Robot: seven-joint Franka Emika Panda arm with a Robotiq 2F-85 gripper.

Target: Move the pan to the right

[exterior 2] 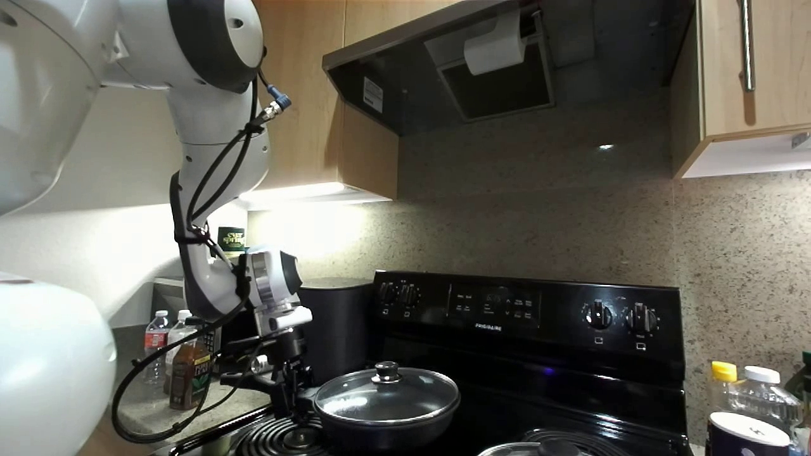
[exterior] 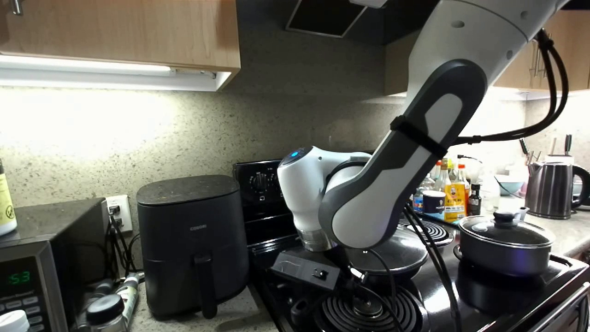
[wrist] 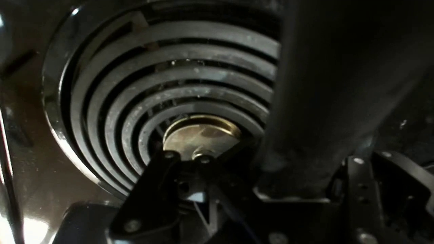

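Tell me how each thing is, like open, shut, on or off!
Pan, covered and upright
Gripper, around the pan's handle; can't tell if it's squeezing
Pot, covered
Coil below the gripper, not glowing
Air fryer, shut
Cupboards, shut
Cupboard light, on
Microwave clock, lit
Jar, capped
Kettle, upright; can't tell if it's on
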